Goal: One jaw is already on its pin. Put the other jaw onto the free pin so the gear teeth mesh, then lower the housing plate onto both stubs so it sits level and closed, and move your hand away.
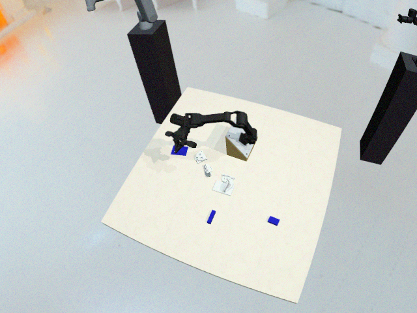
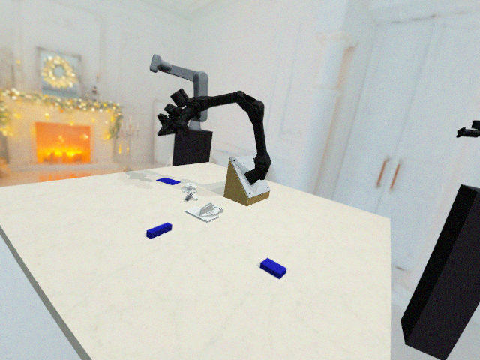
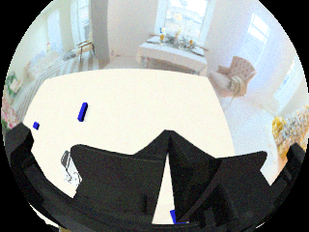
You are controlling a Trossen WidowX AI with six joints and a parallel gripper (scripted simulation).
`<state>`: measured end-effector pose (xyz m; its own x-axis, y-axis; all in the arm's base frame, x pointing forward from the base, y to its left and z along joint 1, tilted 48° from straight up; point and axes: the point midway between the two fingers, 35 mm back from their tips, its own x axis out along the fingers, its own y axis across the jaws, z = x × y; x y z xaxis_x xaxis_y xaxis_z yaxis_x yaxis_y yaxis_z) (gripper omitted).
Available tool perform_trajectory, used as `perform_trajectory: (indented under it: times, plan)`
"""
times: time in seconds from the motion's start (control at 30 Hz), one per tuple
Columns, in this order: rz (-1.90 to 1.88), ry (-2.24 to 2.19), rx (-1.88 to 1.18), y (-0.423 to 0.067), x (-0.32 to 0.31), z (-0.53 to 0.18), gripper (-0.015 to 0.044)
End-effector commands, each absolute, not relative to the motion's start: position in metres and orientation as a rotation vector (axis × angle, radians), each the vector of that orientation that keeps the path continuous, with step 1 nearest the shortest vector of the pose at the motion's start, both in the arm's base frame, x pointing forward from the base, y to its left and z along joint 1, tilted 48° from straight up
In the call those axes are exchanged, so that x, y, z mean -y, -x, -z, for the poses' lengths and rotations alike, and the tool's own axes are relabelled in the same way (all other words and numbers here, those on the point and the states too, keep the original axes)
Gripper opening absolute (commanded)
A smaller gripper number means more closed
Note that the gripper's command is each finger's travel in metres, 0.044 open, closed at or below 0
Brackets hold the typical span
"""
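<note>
My hand (image 1: pixel 175 150) (image 2: pixel 159 130) (image 3: pixel 168 134) is closed on nothing, the fingertips drawn together, and I hold it in the air over the table (image 1: pixel 255 249) (image 2: pixel 310 310) (image 3: pixel 145 97), left of centre in the top view. From up there it overlaps the flat blue patch (image 1: pixel 180 150) (image 2: pixel 168 181) (image 3: pixel 174 217); the exterior view shows me well above that patch. My arm (image 1: pixel 215 117) (image 2: pixel 257 116) arches back to the wedge-shaped base (image 1: pixel 235 151) (image 2: pixel 234 186), a little above the middle of the top view. The white housing base (image 1: pixel 219 187) (image 2: pixel 201 216), with what I take for the jaw already on its pin, lies just below the middle of that frame, apart from me. Up and to the left of it a small grey-white part (image 1: pixel 207 170) (image 2: pixel 190 196) rests on the table, perhaps my loose jaw, though it is too small for me to be sure. Past that, nearer the blue patch, lies a pale plate (image 1: pixel 200 156) (image 2: pixel 189 187), probably the housing plate, and it is off the assembly. Lower in the top view I see a long blue block (image 1: pixel 211 216) (image 2: pixel 159 230) (image 3: pixel 83 111) near the centre and a shorter blue block (image 1: pixel 273 220) (image 2: pixel 273 268) (image 3: pixel 36 126) toward the right.
</note>
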<state>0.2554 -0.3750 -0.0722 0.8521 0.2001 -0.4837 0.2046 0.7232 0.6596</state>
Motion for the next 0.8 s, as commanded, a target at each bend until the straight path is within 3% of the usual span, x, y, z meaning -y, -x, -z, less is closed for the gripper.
perform_trajectory:
  times: [0.0, 0.77]
  plan:
    - [0.022, -0.885, -0.603, -0.259, 0.364, 0.072, 0.0]
    - [0.162, -1.435, -0.813, -0.275, 0.305, 0.075, 0.0]
